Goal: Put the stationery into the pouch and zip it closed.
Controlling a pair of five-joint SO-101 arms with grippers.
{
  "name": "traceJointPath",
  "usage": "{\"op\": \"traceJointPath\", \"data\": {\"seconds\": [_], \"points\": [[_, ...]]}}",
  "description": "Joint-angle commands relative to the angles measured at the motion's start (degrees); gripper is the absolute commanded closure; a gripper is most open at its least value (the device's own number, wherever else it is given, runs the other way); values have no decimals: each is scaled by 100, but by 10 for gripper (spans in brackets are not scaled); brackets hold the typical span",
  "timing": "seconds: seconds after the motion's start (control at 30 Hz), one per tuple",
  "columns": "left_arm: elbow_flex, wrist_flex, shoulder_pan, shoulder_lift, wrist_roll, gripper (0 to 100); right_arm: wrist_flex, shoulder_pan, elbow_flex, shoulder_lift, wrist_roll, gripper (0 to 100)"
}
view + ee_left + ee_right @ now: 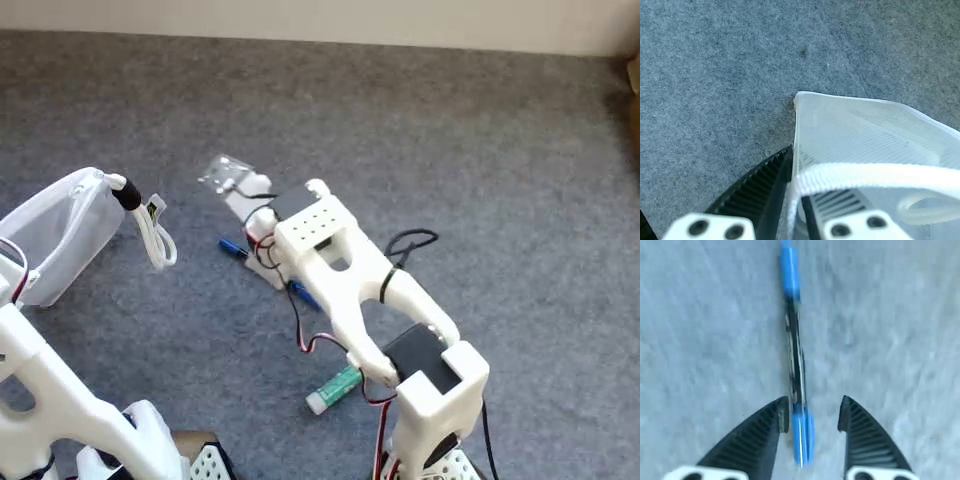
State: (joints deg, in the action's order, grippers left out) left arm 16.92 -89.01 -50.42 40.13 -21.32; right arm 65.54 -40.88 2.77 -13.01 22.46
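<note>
A white mesh pouch (60, 230) lies at the table's left, mouth toward the middle, with a white strap and black zipper pull (150, 235) trailing from it. My left gripper (796, 175) is shut on the pouch (865, 135) at its corner edge. Near the middle lies a blue pen (235, 249), partly under my right gripper (262, 262). In the right wrist view that gripper (812, 412) is open and low over the carpet. The pen (797, 365) runs lengthwise between its black fingers (765, 430), apart from both. A green glue stick (335, 388) lies near the right arm's base.
A small circuit board (225, 177) lies beyond the right gripper. The right arm's black cable (410, 242) loops on the grey carpet (450, 130), which is bare to the back and right.
</note>
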Motion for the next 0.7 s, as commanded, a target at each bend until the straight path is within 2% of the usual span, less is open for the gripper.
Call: {"op": "traceJointPath", "data": {"seconds": [0.0, 0.1, 0.27, 0.67], "points": [[-48, 114, -75, 22, -53, 994, -681, -180, -154, 110, 0, 843], [-48, 114, -75, 22, -53, 994, -1191, -286, 22, 101, -141, 843], [-48, 114, -75, 22, -53, 994, -1859, -514, 391, 101, -1011, 843], [-48, 88, -75, 22, -53, 994, -2967, -602, 963, 92, -1037, 843]]}}
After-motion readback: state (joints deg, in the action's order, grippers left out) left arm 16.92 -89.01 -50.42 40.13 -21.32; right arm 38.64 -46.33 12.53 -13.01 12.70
